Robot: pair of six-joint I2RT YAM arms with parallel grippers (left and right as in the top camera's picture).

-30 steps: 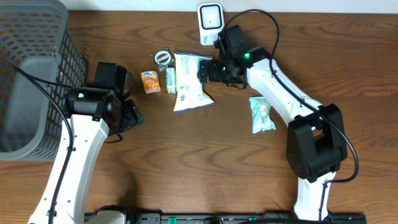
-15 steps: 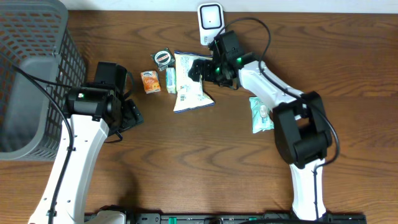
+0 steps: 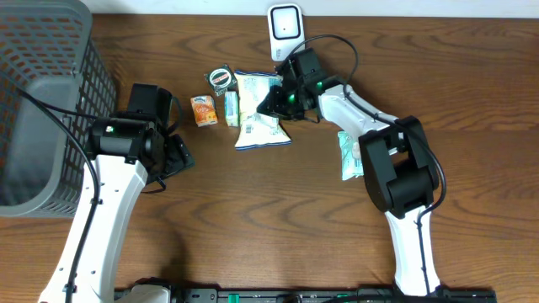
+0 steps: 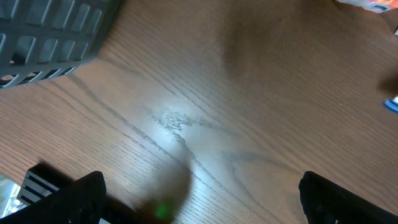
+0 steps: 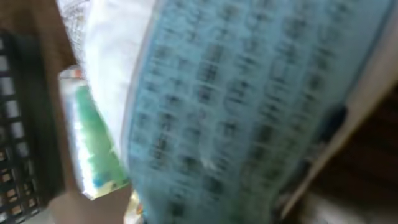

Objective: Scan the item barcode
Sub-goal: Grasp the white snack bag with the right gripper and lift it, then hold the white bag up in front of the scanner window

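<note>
Your right pincer [image 3: 274, 103] was closed down narrow on the right edge of the snack bag [image 3: 255, 114], which lay on the desk [image 3: 278, 227] just in front of the scanner [image 3: 285, 23]. You could not see its fingertips. From overhead the wrist covered them, and the right wrist view was only a blur of the bag's pale blue print, with no barcode readable. A green packet [image 5: 93, 146] showed beside the bag in that blur, cut off by the bag. Farther from the scanner than the bag, a pale packet [image 3: 347, 160] was half hidden under the right arm. Left of the scanner sat a square packet with a round label [image 3: 221, 77] and an orange packet [image 3: 202, 110], their labels too small to read. Your left pincer [image 3: 178, 156] hung wide open over bare desk, well apart from the scanner. Its wrist view caught two dark fingertips [image 4: 81, 196] in the lower corners. The grey basket [image 3: 42, 93], farthest from the scanner, was cut off by the frame edge.
</note>
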